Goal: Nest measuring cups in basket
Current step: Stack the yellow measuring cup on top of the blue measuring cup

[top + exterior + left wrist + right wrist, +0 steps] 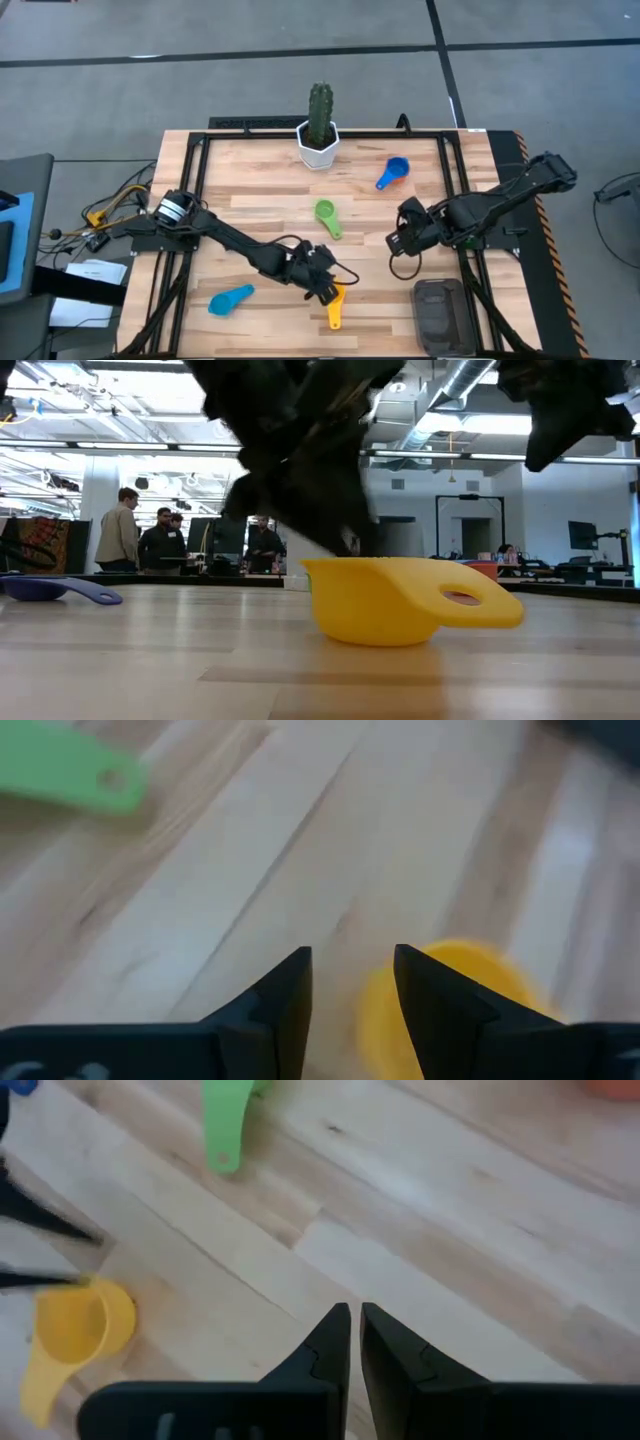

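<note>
Basket (438,312) appears only overhead, people (140,540) only low.

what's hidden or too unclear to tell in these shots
- Basket: high view, just above the bottom edge; its contents cannot be made out.
- Yellow cup: left wrist view, blurred and partly behind the left tool.
- Left tool: low view, a dark blur above the yellow cup; contact unclear.
- Orange object: right wrist view, cut off at the corner.
</note>
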`<action>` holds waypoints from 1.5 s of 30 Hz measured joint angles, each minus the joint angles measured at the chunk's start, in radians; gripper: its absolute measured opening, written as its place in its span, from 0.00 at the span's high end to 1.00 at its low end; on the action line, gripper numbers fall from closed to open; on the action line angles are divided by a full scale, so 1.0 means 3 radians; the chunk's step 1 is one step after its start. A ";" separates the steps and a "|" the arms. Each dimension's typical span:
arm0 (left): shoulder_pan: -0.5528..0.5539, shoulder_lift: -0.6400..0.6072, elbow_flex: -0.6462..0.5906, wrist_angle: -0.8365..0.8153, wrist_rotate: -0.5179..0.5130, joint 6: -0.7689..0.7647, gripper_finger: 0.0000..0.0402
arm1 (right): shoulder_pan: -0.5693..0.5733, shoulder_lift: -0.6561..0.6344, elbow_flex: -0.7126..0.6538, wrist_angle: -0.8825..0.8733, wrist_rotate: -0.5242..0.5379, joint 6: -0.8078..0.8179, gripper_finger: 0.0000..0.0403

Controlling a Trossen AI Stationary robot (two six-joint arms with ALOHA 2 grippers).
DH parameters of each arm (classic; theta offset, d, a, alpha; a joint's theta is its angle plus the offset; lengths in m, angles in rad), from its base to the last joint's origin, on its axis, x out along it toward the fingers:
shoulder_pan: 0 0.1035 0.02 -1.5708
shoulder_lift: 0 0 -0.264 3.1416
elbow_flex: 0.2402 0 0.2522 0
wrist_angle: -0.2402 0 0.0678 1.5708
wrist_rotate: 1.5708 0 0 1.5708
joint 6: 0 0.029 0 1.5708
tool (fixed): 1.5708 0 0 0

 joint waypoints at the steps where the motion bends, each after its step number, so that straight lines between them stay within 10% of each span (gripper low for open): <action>1: -0.0002 -0.0001 0.0000 -0.0009 -0.0001 -0.0024 0.67 | 0.0019 0.0006 -0.0011 -0.0014 0.0003 0.0002 0.87; 34: -0.0004 0.0001 -0.0009 -0.0146 0.0516 0.0061 0.67 | 0.0131 0.0026 -0.0005 -0.0008 0.0287 0.0454 0.87; 45: -0.0004 0.0001 -0.0009 -0.0144 0.0532 0.0005 0.67 | 0.0161 0.0026 -0.0005 -0.0006 0.0272 0.0442 0.70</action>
